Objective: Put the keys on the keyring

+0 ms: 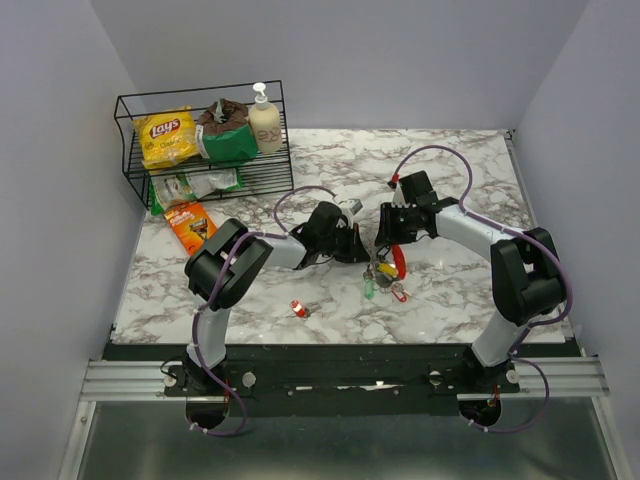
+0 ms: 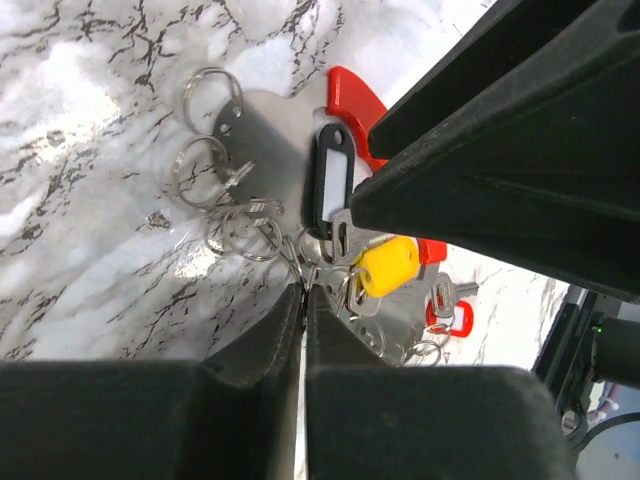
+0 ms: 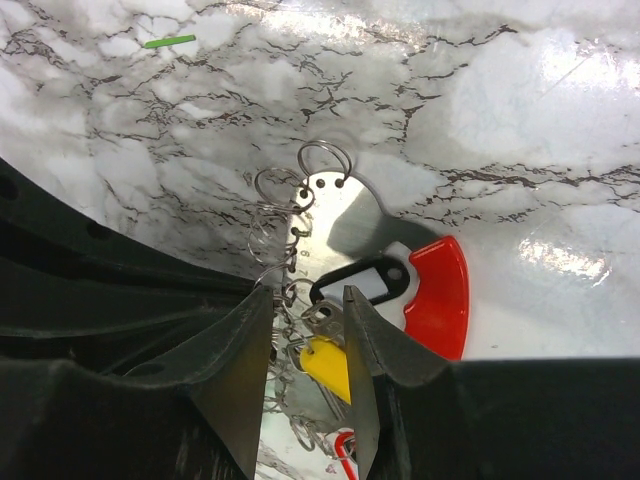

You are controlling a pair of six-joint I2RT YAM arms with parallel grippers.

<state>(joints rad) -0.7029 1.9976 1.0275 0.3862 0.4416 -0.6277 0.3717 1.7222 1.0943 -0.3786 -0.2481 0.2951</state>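
Note:
The keyring is a silvery plate with wire rings and a red curved edge, lying mid-table between both grippers. It also shows in the left wrist view and the right wrist view. On it hang a yellow-headed key, a black tag, a green-headed key and a red tag. My left gripper is shut, its tips pinching a wire ring. My right gripper has its jaws narrowly apart, empty above the keyring and the yellow key. A small red-headed key lies loose near the front.
A black wire basket at the back left holds a Lay's bag, a green bag and a soap bottle. An orange packet lies in front of it. Grey walls enclose the marble table.

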